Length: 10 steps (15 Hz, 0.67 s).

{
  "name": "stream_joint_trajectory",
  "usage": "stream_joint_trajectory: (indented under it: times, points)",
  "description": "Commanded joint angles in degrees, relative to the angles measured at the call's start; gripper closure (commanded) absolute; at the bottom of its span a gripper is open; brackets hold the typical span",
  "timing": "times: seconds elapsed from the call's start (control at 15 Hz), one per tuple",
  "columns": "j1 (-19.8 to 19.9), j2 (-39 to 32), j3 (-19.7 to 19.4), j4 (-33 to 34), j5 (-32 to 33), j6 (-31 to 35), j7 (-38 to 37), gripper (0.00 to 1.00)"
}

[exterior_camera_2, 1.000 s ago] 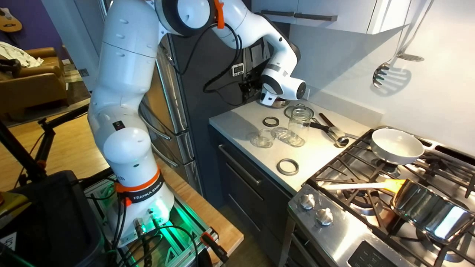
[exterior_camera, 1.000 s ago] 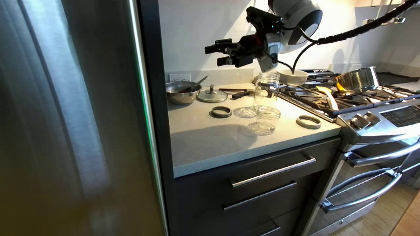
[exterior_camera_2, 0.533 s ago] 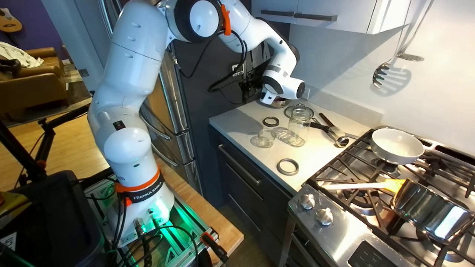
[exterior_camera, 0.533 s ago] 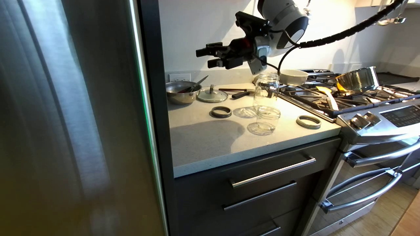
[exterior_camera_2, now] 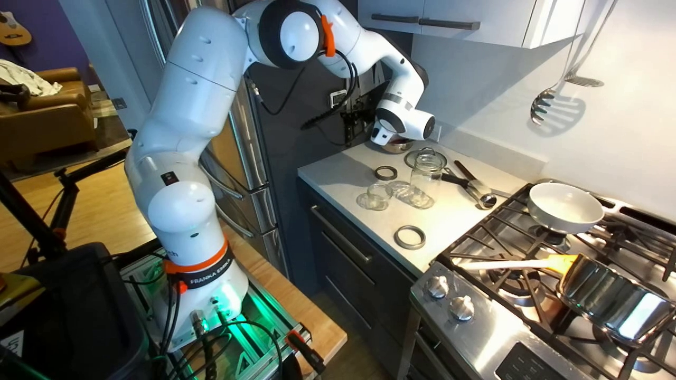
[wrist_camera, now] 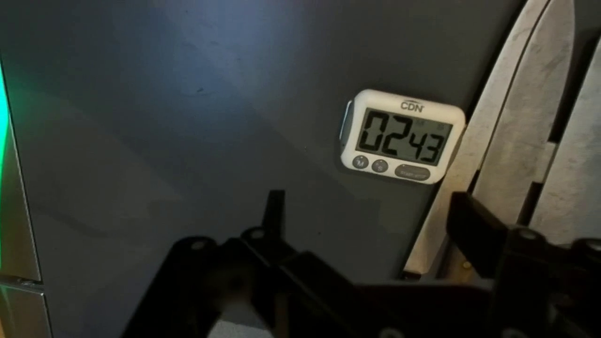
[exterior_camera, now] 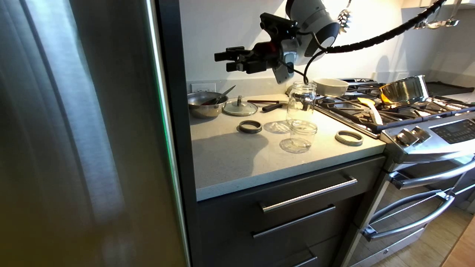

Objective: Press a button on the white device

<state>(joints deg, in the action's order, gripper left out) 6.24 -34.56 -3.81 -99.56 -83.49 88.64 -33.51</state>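
Observation:
The white device is a digital timer point(wrist_camera: 425, 134) fixed to an upright dark panel; its display reads 02 43. Along its lower edge are a round M button point(wrist_camera: 360, 162), a round S button point(wrist_camera: 380, 165) and a longer oval start/stop button point(wrist_camera: 412, 172). In an exterior view the timer point(exterior_camera_2: 336, 99) shows small, partly behind the arm's cable. My gripper point(wrist_camera: 368, 199) is open and empty, its fingertips below the timer in the wrist view and apart from it. In an exterior view the gripper point(exterior_camera: 222, 62) points at the dark panel, above the counter; the timer is hidden there.
Several knives point(wrist_camera: 512, 117) hang beside the timer, behind the right finger in the wrist view. Below the gripper, the counter point(exterior_camera: 222, 159) holds a metal bowl point(exterior_camera: 206, 109), a glass lid point(exterior_camera: 240, 107), a tall jar point(exterior_camera: 301, 102), a short jar point(exterior_camera: 302, 135) and two rings.
My gripper has moved left in an exterior view, toward the dark panel, and stayed open. The arm's elbow has shifted right and down in an exterior view. The counter objects have not moved.

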Motion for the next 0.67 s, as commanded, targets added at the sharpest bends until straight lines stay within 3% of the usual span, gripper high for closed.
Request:
stream_joint_trajectory:
  times: [0.0, 0.47, 0.6]
  points:
    - [0.5, -2.7, 0.4, 2.7, -1.2, -2.8, -2.5, 0.42]
    - [0.0, -4.9, 0.8, 4.6, -1.0, -2.3, -4.5, 0.96]
    - [-0.1, -5.4, 1.0, 5.2, -1.2, -2.2, -4.9, 1.00]
